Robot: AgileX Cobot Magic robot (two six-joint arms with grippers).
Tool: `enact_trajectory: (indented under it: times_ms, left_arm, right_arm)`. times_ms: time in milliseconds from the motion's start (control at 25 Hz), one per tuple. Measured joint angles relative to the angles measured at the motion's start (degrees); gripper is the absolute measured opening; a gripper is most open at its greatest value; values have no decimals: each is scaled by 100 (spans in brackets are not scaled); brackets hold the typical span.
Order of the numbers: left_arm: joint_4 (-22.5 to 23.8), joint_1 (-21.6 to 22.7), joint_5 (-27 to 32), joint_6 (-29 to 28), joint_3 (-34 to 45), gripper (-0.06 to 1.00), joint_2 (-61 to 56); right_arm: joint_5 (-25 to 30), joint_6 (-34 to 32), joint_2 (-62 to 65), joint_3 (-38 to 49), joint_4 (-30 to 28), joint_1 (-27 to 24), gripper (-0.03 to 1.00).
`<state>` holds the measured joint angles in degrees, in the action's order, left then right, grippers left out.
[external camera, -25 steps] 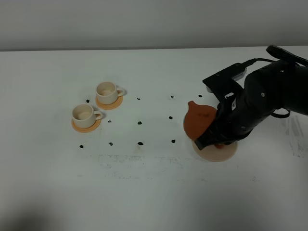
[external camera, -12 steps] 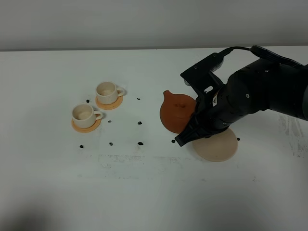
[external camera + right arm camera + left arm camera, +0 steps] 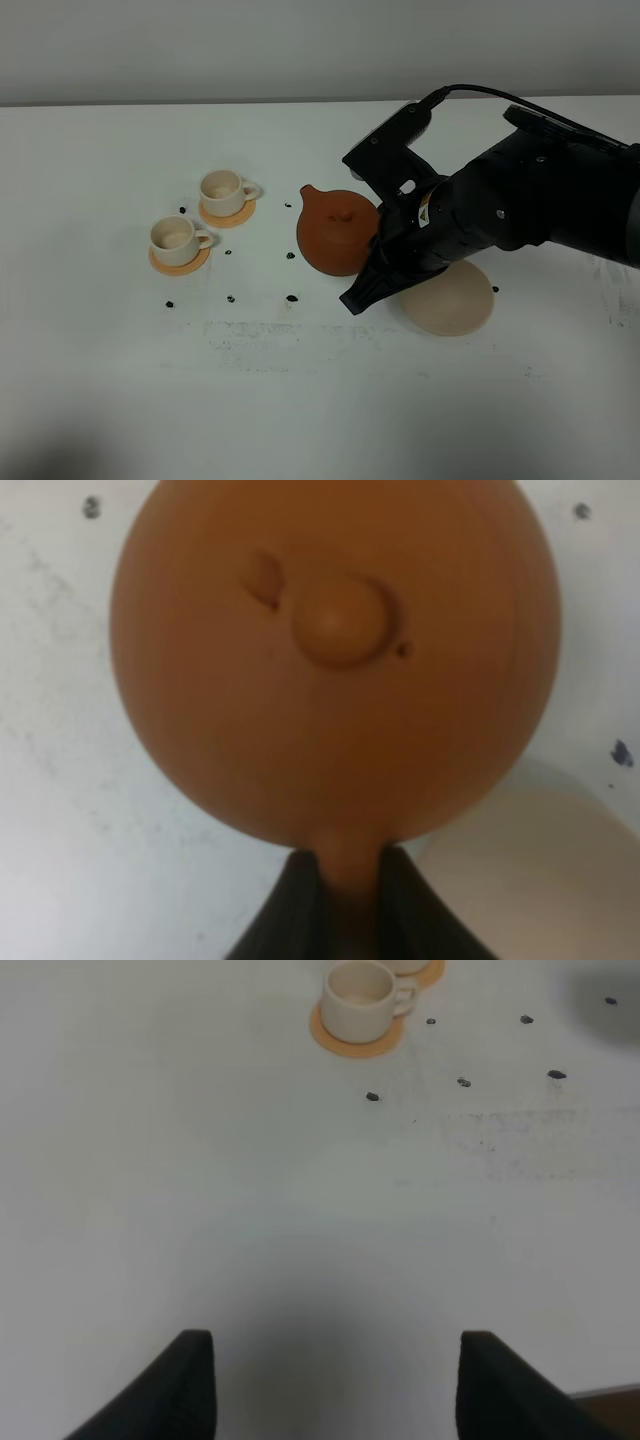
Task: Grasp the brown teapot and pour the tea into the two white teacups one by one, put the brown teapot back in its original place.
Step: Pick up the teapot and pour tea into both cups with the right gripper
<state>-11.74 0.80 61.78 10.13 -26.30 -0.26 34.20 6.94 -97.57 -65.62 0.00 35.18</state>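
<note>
Right wrist cam: right gripper (image 3: pixel 350 885) is clamped tight on the brown teapot (image 3: pixel 335 660) by its handle. The pot sticks straight out ahead of the grip, lid up, I'd guess so nothing spills early. Beige disc (image 3: pixel 545 870) sits just beside the grip, bare. Out past the spout the two white teacups (image 3: pixel 222 188) wait close together, with black table dots (image 3: pixel 291 255) around. Left gripper (image 3: pixel 340 1390) gapes empty.

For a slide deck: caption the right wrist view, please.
Right gripper shut on the handle of the brown teapot, pale round disc in view beside it.
</note>
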Motion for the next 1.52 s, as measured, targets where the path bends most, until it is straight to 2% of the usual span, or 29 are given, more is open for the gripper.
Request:
enact_trajectory:
  times_ms: [320, 640, 880, 1040, 1520]
  left_arm:
    - [0, 0, 0, -2, 0, 50, 0]
    - [57, 0, 0, -2, 0, 50, 0]
    - [1174, 0, 0, -2, 0, 50, 0]
    - [1324, 0, 0, -2, 0, 50, 0]
    - [1335, 0, 0, -2, 0, 50, 0]
  right_arm:
    - [84, -259, -256, -396, -262, 200, 9]
    - [716, -496, -1240, -1759, -305, 343, 9]
    - [1084, -564, -1710, -2561, -379, 515, 9]
    - [1133, -605, -1822, -2678, -493, 606, 9]
    - [1048, -642, -1891, -2678, -704, 618, 9]
